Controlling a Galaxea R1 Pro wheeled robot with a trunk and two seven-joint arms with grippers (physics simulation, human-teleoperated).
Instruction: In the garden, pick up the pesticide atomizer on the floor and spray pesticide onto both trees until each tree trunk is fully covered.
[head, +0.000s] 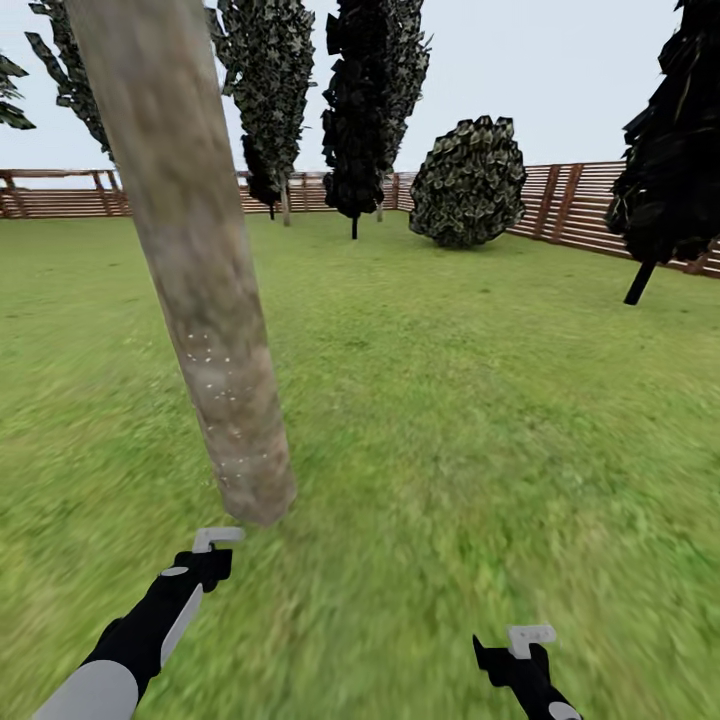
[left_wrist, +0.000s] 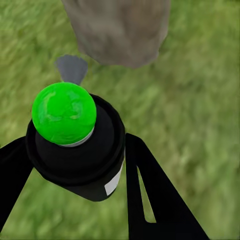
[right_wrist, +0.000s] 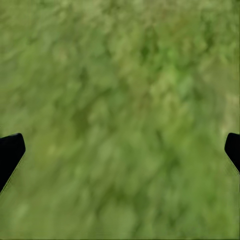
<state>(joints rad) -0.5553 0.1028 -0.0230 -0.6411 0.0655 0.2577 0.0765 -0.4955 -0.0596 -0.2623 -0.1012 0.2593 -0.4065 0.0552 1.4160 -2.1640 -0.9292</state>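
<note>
Green lawn (head: 450, 400), slatted wooden fence (head: 570, 200), round bush (head: 468, 182), seemingly overcast sky.

A fenced garden outdoors: a wide grass lawn (head: 480, 400) runs to a brown slatted wooden fence (head: 570, 200), with trees (head: 375, 100), a round bush (head: 468, 182) and pale sky above.

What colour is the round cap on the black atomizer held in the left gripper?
Bright green round cap atop the black atomizer; clearest in the left wrist view.

flat even daylight, pale overcast sky (head: 560, 70); no cast shadows; grass (right_wrist: 120, 120) smeared, blurry in wrist views.
</note>
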